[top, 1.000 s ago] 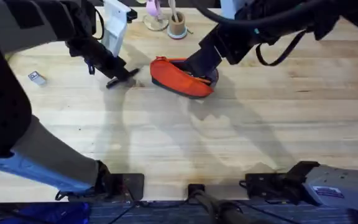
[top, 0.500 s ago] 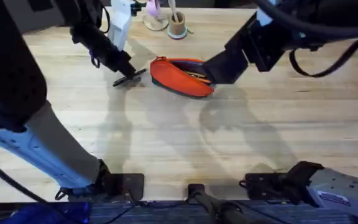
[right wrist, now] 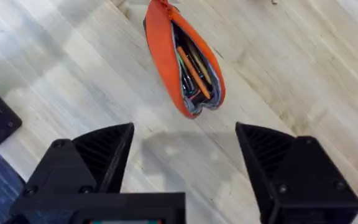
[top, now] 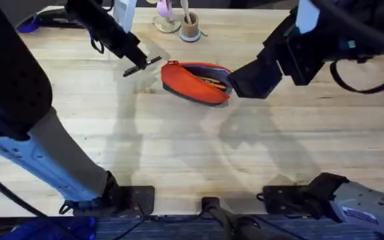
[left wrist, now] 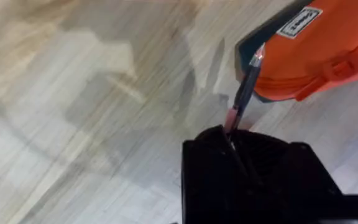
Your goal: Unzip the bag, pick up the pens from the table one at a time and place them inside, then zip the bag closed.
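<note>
— What is the right gripper (right wrist: 185,155) doing?

— It is hanging above the table (right wrist: 303,81) with its two black fingers (right wrist: 98,155) spread wide apart, gripping nothing.

— And the bag (right wrist: 182,62)?

— It is lying beyond the fingertips, roughly in line with the gap between them, clear of both. Its zipper is standing open, and orange and dark pens (right wrist: 194,71) are showing inside against the dark lining.

black angular fingers (right wrist: 98,163), matte black arms, looping black cables
</note>
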Controlling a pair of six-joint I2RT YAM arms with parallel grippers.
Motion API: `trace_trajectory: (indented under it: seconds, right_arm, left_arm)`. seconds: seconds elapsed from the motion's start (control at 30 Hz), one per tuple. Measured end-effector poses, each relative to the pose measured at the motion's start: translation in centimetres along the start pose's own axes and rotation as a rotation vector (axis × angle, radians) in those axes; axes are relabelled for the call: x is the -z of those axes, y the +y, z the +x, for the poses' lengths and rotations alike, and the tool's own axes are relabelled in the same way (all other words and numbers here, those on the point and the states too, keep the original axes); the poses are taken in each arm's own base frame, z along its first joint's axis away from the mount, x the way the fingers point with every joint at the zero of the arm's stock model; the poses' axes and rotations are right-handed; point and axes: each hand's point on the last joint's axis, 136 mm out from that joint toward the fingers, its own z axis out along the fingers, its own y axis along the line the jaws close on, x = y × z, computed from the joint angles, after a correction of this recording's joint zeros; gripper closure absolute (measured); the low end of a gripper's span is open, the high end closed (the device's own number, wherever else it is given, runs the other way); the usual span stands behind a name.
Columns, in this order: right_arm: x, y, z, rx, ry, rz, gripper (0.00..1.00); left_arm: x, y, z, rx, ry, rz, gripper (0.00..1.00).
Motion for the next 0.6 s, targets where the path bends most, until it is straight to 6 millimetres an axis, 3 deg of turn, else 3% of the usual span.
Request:
trace_trajectory:
  seconds: [0.13, 0.3, 0.47, 0.6]
  right_arm:
    - [0.0, 0.0, 0.0, 0.000, -0.001, 0.000, 0.004]
    - [0.0, 0.0, 0.0, 0.000, -0.001, 0.000, 0.004]
    - [0.0, 0.0, 0.0, 0.000, -0.001, 0.000, 0.004]
    - [0.1, 0.0, 0.0, -0.008, 0.000, 0.000, 0.004]
  left_arm:
    - [1.3, -0.3, -0.9, -0.033, -0.033, -0.020, 0.958]
    - [4.6, -1.8, -2.4, -0.112, -0.092, -0.090, 0.958]
    - [7.9, -5.0, -3.7, -0.244, -0.116, -0.162, 0.958]
    - [8.8, -7.9, -4.6, -0.375, -0.117, -0.180, 0.958]
